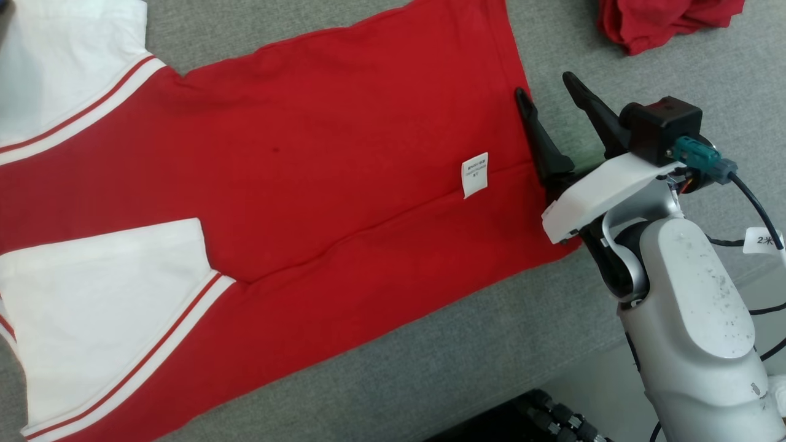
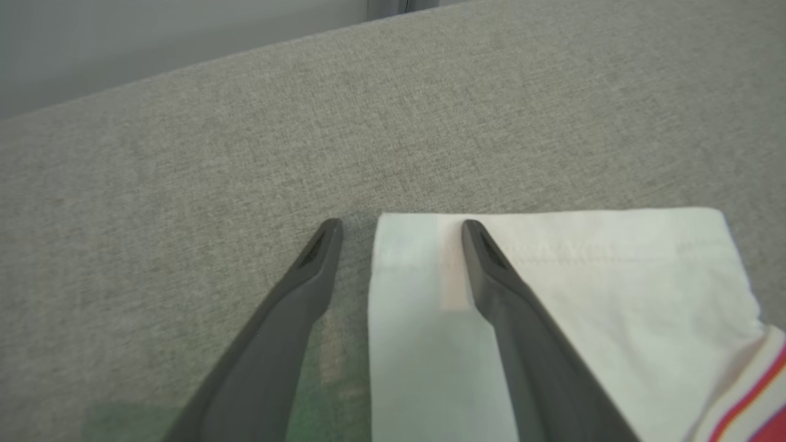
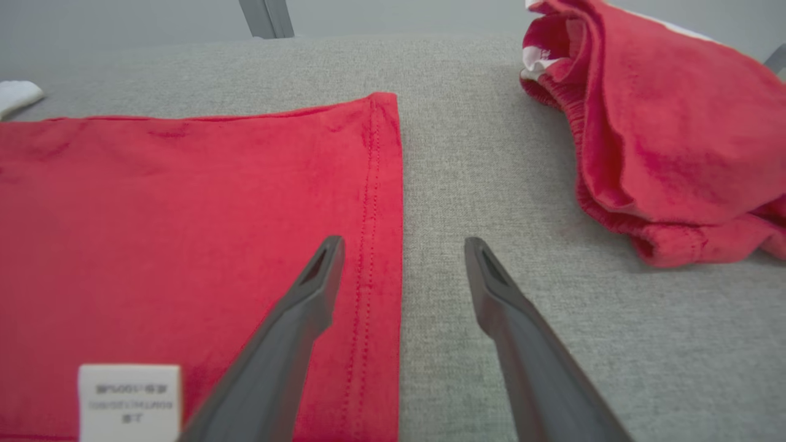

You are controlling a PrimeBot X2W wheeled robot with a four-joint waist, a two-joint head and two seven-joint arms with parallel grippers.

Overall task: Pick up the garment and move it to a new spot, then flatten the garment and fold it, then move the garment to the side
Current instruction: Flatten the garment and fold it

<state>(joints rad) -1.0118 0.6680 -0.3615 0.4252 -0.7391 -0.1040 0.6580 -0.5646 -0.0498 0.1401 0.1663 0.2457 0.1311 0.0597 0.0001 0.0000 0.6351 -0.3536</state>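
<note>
The garment is a red shirt with white sleeves, lying spread flat on the grey cushioned surface, with a white label near its hem. My right gripper is open at that hem. In the right wrist view one finger is over the stitched red edge and the other over bare grey fabric, with my right gripper holding nothing. My left gripper is open and straddles the corner of a white sleeve, one finger over the sleeve and one over the grey surface.
A second, crumpled red garment lies at the far right, also close on the right in the right wrist view. The surface's front edge runs at the lower right, beside my right forearm and its cables.
</note>
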